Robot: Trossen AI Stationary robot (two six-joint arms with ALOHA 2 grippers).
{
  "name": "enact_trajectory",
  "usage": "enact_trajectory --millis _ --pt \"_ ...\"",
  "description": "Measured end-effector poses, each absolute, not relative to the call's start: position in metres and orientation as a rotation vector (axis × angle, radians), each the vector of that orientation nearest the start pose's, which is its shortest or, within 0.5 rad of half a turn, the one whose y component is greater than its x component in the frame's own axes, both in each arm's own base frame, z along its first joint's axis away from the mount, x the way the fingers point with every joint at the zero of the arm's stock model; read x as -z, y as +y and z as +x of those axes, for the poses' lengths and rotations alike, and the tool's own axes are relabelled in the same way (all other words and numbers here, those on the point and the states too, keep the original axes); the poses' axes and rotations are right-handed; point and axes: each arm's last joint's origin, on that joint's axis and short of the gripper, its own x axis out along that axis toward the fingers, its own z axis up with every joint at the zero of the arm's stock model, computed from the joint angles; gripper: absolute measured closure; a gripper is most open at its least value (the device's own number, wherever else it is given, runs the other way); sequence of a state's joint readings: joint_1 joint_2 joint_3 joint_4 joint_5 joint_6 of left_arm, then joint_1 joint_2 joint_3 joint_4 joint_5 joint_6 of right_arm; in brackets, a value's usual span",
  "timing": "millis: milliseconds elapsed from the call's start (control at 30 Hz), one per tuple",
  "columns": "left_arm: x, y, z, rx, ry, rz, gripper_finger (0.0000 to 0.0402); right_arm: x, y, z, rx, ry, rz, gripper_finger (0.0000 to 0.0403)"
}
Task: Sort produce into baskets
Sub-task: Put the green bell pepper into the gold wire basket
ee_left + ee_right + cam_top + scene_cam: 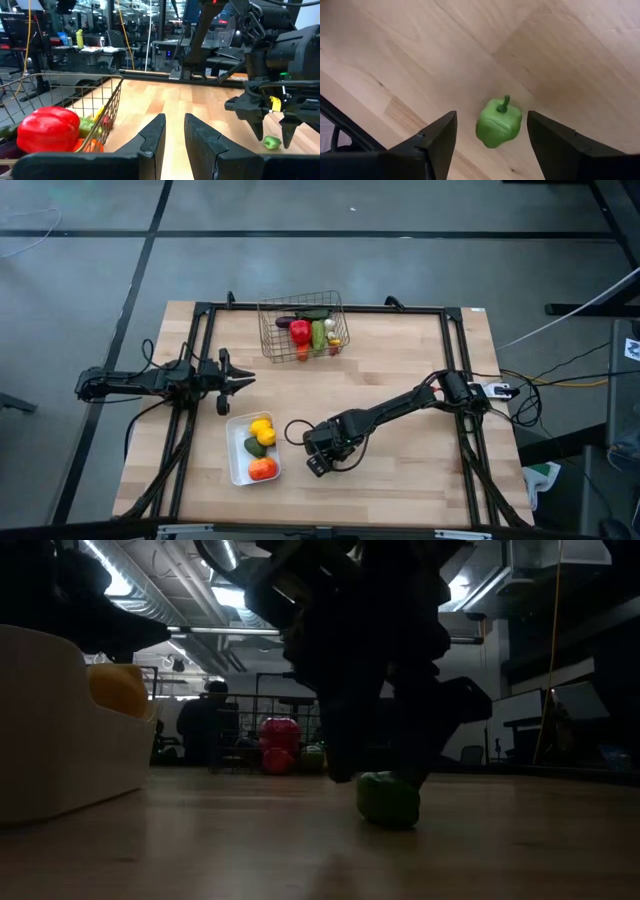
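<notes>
Hanging low over the table (400, 470), the right gripper (490, 137) has its fingers spread on both sides of a small green pepper (499, 123), which lies on the bare wood near the front edge, just beside the white tray (236, 465). The fingers do not touch it yet; they stand apart so that it fits between them, and I judge that closing is the next step. The tray already carries yellow, green and orange-red pieces, so it seems to collect one kind of produce. The wire basket (268, 330) at the back edge holds a red pepper (48, 129) and other vegetables. The left gripper (172, 137) waits near the left edge, its fingers almost pressed together and empty.
</notes>
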State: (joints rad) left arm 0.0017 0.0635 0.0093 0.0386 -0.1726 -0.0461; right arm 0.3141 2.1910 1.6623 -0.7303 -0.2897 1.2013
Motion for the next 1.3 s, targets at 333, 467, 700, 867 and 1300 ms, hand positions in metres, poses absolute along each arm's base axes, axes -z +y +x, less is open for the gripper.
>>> enact_trajectory --millis 333,467,700,867,1300 --pt "-0.1653 0.0051 0.1007 -0.175 0.012 -0.044 0.0334 -0.1565 0.146 0.4226 0.292 1.396 0.994 0.0223" --pt "-0.1653 0.0051 0.1007 -0.174 0.013 -0.044 0.0334 -0.1566 0.146 0.423 0.289 1.392 0.996 0.024" --pt "-0.1653 0.0051 0.1007 -0.174 0.015 -0.022 0.0334 -0.1566 0.146 0.423 0.289 1.392 0.995 0.0242" --pt "-0.1653 0.0051 0.1007 -0.174 0.015 -0.02 0.0334 -0.1566 0.146 0.423 0.289 1.392 0.995 0.0242" --pt "-0.1653 0.0051 0.1007 -0.174 0.015 -0.02 0.0334 -0.1566 0.146 0.423 0.289 1.392 0.995 0.0243"
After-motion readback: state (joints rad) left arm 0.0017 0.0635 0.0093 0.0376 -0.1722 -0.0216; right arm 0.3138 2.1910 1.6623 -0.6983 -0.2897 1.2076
